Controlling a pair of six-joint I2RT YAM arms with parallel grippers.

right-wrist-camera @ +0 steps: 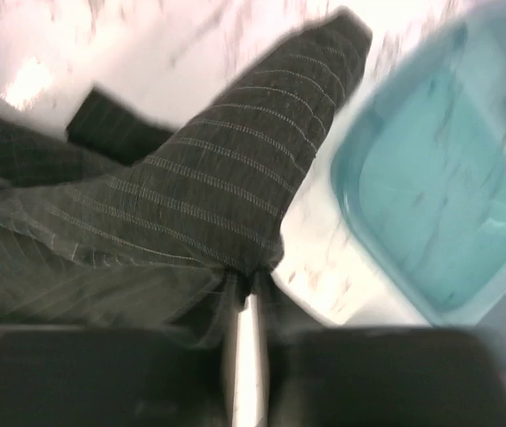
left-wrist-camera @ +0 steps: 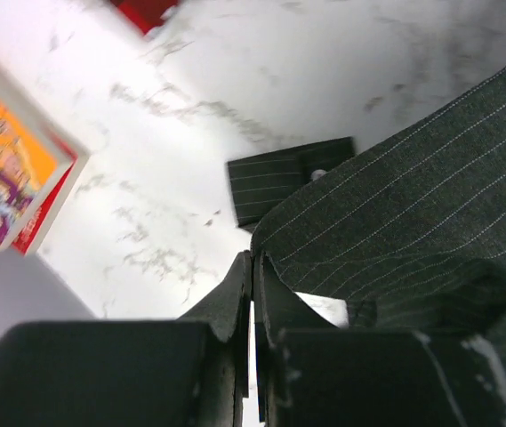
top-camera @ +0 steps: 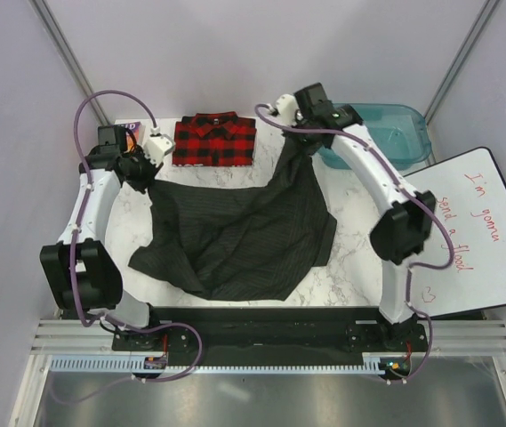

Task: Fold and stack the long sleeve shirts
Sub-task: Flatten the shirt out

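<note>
The dark charcoal pinstriped shirt (top-camera: 244, 240) lies spread and rumpled across the middle of the marble table. The red-and-black plaid shirt (top-camera: 215, 140) lies folded at the back. My left gripper (top-camera: 148, 181) is shut on the charcoal shirt's back left edge, and its wrist view shows the cloth (left-wrist-camera: 395, 196) pinched between the fingertips (left-wrist-camera: 254, 267). My right gripper (top-camera: 299, 135) is shut on the shirt's back right part and holds it raised in a peak. The right wrist view shows the striped cloth (right-wrist-camera: 226, 196) bunched at the jaws (right-wrist-camera: 253, 289).
A teal plastic bin (top-camera: 381, 133) stands at the back right, close beside the right gripper; it also shows in the right wrist view (right-wrist-camera: 439, 196). A colourful book (left-wrist-camera: 12, 169) lies at the back left. A whiteboard (top-camera: 475, 231) leans off the table's right edge.
</note>
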